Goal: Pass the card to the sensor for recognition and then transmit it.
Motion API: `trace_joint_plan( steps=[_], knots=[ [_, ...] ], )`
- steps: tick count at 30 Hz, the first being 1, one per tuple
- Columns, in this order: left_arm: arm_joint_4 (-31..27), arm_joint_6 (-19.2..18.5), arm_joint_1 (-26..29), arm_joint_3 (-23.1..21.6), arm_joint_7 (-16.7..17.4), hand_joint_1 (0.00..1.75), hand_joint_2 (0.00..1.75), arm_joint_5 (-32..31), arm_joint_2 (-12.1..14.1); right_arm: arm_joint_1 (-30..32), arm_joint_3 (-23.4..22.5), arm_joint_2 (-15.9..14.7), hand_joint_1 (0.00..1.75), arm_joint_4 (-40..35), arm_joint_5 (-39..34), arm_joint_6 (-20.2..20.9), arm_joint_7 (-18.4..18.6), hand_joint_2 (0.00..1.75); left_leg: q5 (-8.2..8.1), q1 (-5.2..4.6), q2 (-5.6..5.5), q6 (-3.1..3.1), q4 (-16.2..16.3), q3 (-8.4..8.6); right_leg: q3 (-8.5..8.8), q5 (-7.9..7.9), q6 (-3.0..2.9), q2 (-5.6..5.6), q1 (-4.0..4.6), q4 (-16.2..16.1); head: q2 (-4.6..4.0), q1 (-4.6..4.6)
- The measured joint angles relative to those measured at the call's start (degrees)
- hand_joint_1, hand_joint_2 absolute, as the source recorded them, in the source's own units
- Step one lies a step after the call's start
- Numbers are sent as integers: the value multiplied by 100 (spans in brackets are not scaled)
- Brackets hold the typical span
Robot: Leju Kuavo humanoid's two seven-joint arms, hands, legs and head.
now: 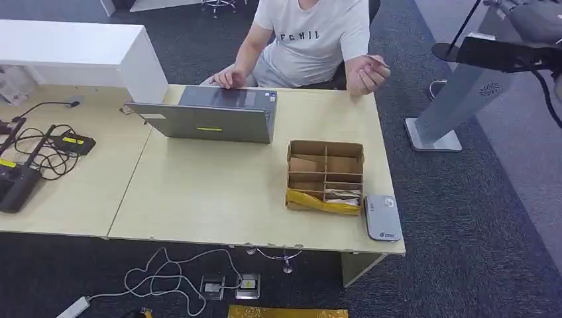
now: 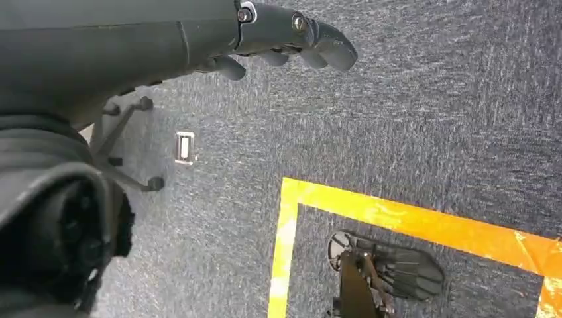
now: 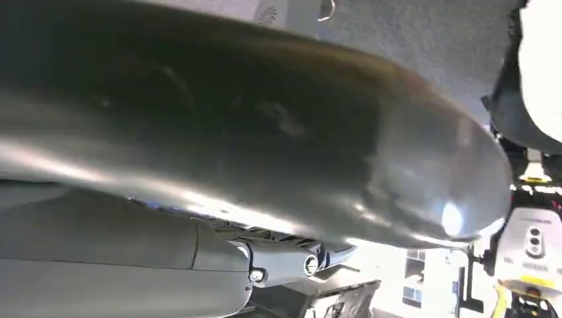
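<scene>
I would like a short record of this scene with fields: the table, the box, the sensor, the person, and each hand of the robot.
table: light wooden table, seen in the head view
box: open cardboard box with dividers, on the table near its right end, some items inside
sensor: grey flat device at the table's front right corner, beside the box
laptop: grey laptop at the far edge
person: seated behind the table, one hand raised
left hand: over carpet, holding nothing
right hand: raised and open

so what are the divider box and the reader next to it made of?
Box: looks like brown corrugated cardboard, matte, with slotted partitions and yellow tape along its front. Reader: probably grey plastic, smooth with a slight sheen and rounded corners.
</scene>
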Motion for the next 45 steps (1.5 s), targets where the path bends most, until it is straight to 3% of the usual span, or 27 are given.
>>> trace_joint_plan(
  steps=[11,12,20,34,45],
  knots=[
    [0,-63,-25,-44,22,0,0,-83,13,266,298,-258,0,-164,-44,-33,127,0,0,0,0,0,1,1,0,0,0,2,0,0,0,0],
    [0,-66,-28,-46,35,0,0,-90,15,281,313,-278,0,-178,-41,-37,129,175,0,0,0,0,1,0,0,0,0,2,0,0,0,0],
    [0,-72,-54,-79,59,0,0,-94,20,344,434,-337,0,-188,328,-195,66,175,0,0,0,0,1,1,0,1,-1,2,0,0,0,0],
    [0,-87,-76,-112,74,0,0,-101,33,641,646,-355,0,-193,376,-13,-52,175,0,0,0,0,1,1,0,1,-1,2,0,0,0,0],
    [0,-79,-86,-114,133,0,0,-184,35,1128,700,-353,0,-258,136,-48,210,175,0,0,0,0,1,0,2,1,-1,2,0,0,0,0]
  ],
)
